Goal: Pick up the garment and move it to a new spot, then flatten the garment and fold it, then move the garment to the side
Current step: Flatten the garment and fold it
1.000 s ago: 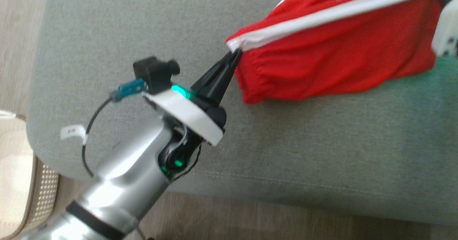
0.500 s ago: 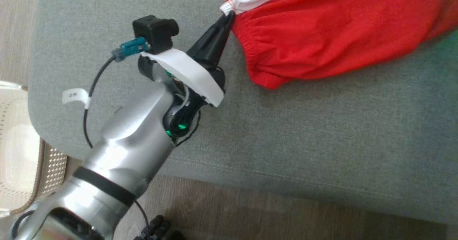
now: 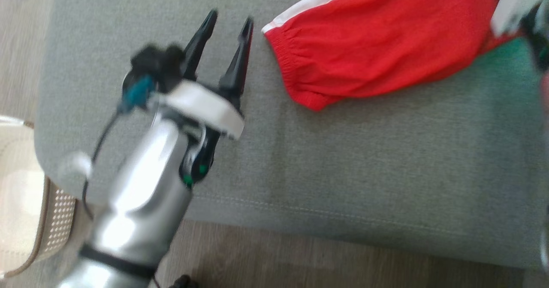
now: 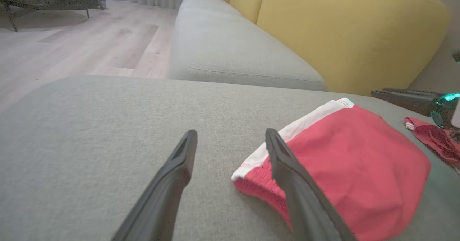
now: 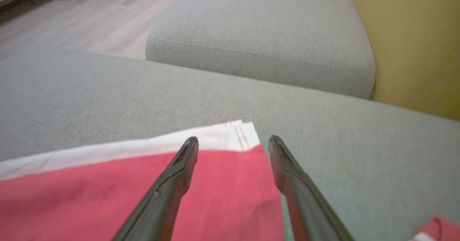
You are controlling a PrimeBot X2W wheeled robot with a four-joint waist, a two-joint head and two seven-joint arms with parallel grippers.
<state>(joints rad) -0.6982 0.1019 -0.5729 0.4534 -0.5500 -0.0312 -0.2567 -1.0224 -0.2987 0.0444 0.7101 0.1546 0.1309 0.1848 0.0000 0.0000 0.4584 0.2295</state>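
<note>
The head view is smeared by motion, and the top edge cuts the red garment (image 3: 377,47) off, so its full outline cannot be made out; it lies on the grey seat cushion (image 3: 343,172) in the upper right of that frame, with a white band along its upper side and a gathered hem at its left end. The left gripper (image 3: 230,18) stands just left of that hem, fingers spread and nothing between them, apart from the cloth. At the upper right edge a pale blurred shape crosses the garment, too soft to read. The right wrist view supplies what the blur hides: the right gripper (image 5: 233,140) has its fingers parted and empty over the garment's white-banded corner, though whether the tips touch the fabric cannot be told. The left wrist view adds the yellow backrest (image 4: 341,29) behind the cushion, a second grey cushion (image 4: 230,50) beyond it, and – at the right edge – a small red fold with a white edge (image 4: 431,137); I cannot tell if it belongs to the same garment. Bare grey cushion runs left of and below the garment to the stitched front edge, beyond which is wooden floor (image 3: 300,262). A pale perforated object (image 3: 55,223) is cut off at the lower left.
</note>
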